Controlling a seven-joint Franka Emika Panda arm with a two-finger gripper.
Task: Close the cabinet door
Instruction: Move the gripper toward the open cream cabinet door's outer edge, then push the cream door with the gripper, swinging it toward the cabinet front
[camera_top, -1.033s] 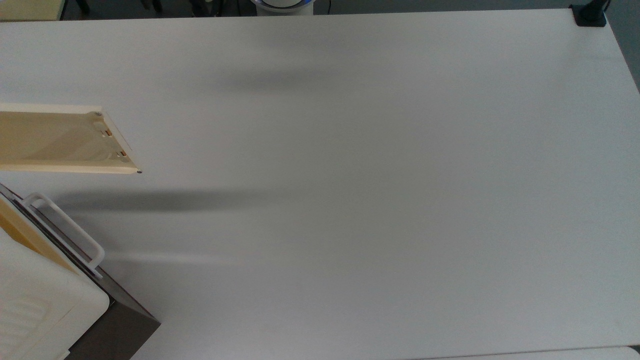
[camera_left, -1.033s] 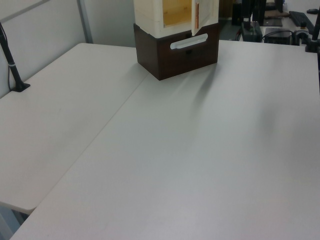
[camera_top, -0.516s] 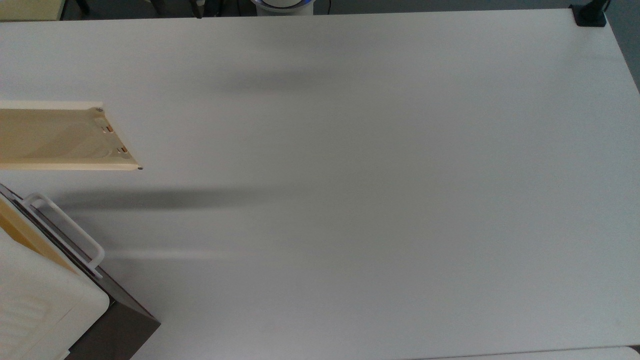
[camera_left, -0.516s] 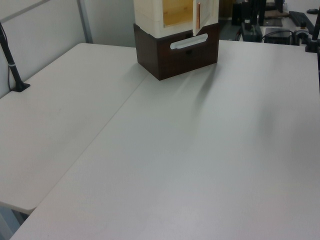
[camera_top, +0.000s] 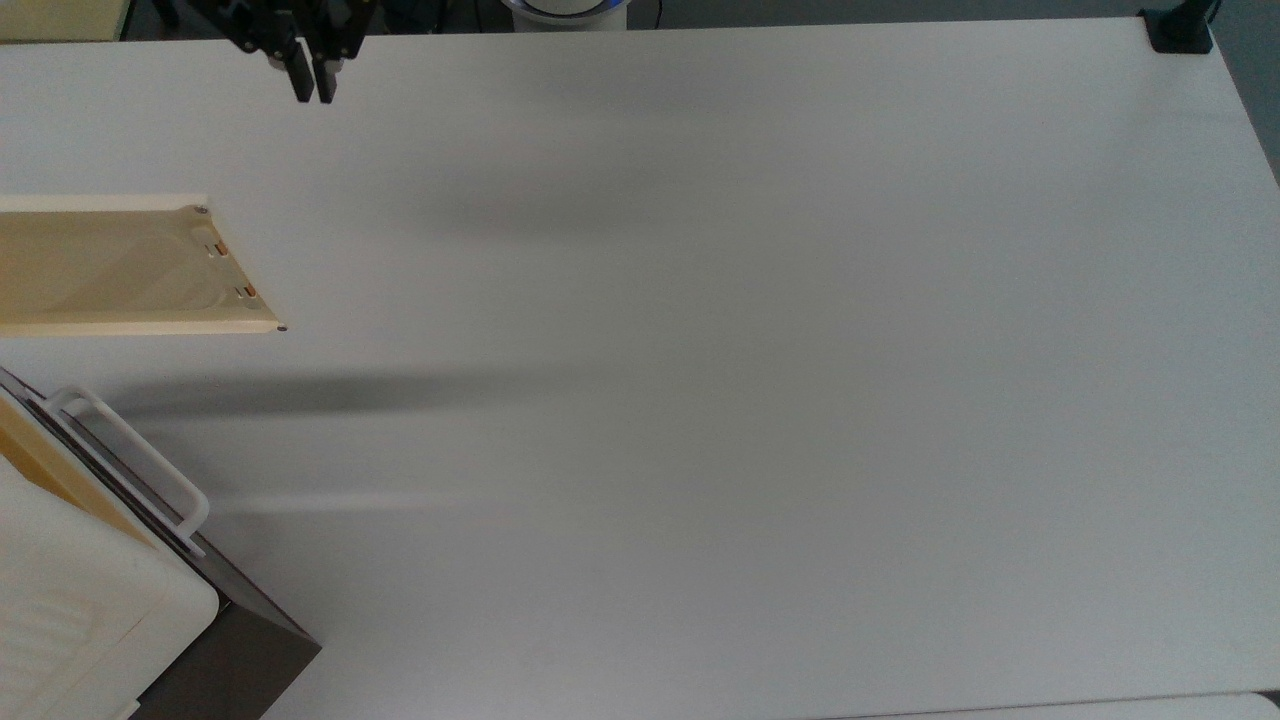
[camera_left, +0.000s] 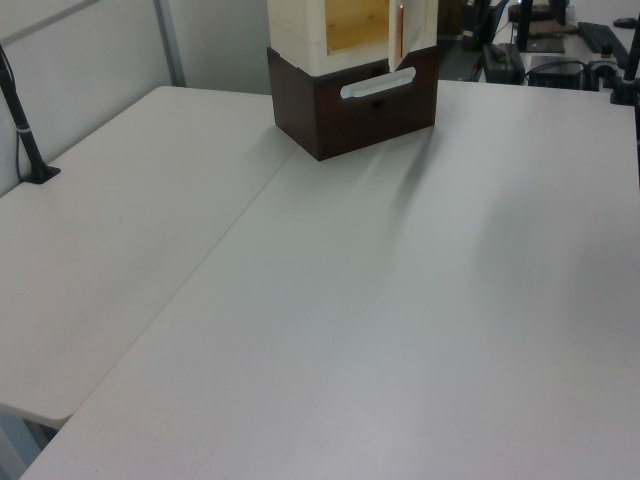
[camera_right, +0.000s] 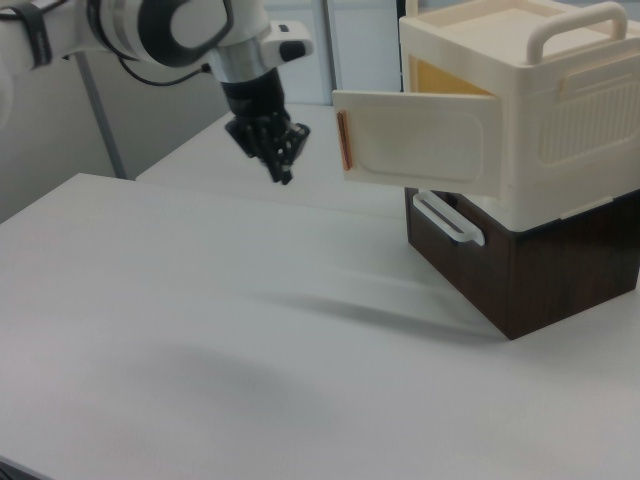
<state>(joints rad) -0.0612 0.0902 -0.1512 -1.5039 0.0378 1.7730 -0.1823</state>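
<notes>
White Franka arm with a black two-finger gripper

In the right view the arm (camera_right: 150, 25) is glossy white, built of rounded, bulbous segments, with a dark grey disc set into the joint housing and a black band ringing the segment toward nine o'clock. A small white block with a dark mark juts from the wrist toward three o'clock. Below the wrist sits a grey collar, then the matte black gripper (camera_right: 283, 172), blocky and ribbed, tapering into slim black fingers (camera_right: 287, 176). In the top view the gripper (camera_top: 313, 88) shows as angular black hardware ending in two narrow, straight, square-tipped fingers.
</notes>
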